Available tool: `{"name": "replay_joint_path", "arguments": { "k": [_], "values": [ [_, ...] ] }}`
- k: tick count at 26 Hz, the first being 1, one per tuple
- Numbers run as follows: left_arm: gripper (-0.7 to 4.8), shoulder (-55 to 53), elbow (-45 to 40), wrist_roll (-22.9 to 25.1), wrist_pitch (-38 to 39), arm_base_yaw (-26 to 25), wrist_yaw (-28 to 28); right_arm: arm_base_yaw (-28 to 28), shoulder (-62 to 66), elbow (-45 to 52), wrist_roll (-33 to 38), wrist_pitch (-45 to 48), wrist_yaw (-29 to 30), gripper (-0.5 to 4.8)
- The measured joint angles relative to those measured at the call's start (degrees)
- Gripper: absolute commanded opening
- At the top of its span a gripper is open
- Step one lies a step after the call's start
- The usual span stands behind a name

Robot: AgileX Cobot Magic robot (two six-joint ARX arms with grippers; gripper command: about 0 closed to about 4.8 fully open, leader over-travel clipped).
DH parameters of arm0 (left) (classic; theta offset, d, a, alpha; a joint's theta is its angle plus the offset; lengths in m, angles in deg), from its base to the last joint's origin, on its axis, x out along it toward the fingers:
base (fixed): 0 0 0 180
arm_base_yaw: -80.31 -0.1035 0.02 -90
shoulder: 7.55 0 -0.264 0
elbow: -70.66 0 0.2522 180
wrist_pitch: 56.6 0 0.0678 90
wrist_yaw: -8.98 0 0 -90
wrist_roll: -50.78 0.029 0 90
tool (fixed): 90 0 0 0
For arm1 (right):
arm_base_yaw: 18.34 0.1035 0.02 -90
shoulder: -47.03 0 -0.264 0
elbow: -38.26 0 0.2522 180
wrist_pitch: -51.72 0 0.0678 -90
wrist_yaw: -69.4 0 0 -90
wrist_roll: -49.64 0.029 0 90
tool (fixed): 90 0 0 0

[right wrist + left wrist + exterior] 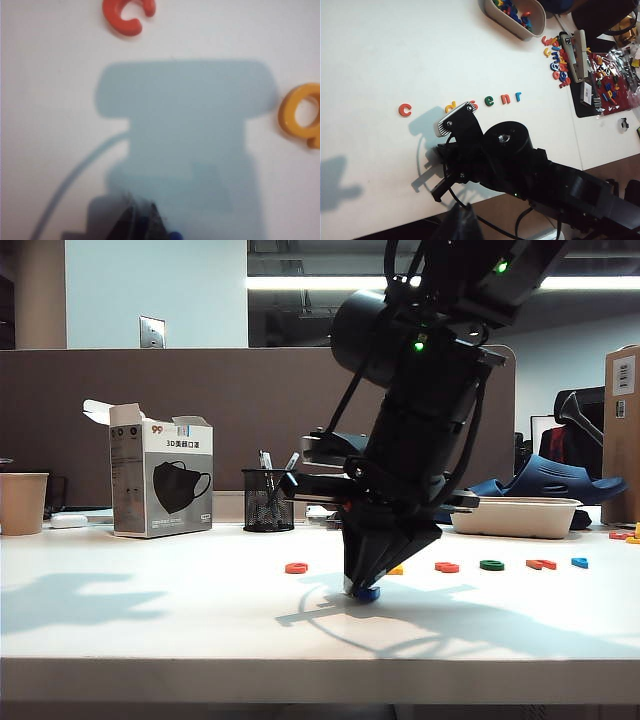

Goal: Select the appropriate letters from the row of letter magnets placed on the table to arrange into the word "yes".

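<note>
Pressing down on the white bench point(150, 610), the right gripper point(362, 589) has its jaws closed on the dark blue plastic letter point(368, 593); the left gripper is shut and empty.

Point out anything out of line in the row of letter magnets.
One stands out: the dark blue letter magnet sits in front of the row, toward the table's front edge, pinched in the shut right gripper. The orange-red c, yellow letter, red s and green e lie in line. Left gripper: shut and empty.
</note>
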Motion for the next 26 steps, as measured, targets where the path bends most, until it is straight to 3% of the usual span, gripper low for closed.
{"name": "replay_joint_path", "arguments": {
  "k": [7, 10, 14, 16, 26],
  "values": [
    [-0.05, 0.0, 0.0, 0.0, 0.0, 0.0, 0.0, 0.0, 0.0, 0.0, 0.2, 0.1, 0.0, 0.01],
    [-0.05, 0.0, 0.0, 0.0, 0.0, 0.0, 0.0, 0.0, 0.0, 0.0, 0.2, 0.0, 0.0, 0.61],
    [-0.05, 0.0, 0.0, 0.0, 0.0, 0.0, 0.0, 0.0, 0.0, 0.0, 1.0, 0.0, 0.0, 0.78],
    [-0.05, 0.0, 0.0, 0.0, 0.0, 0.0, 0.0, 0.0, 0.0, 0.0, 1.0, 0.0, 0.3, 1.16],
    [-0.05, 0.0, 0.0, 0.0, 0.0, 0.0, 0.0, 0.0, 0.0, -0.6, 1.0, 0.1, 1.3, 1.18]
  ]
}}
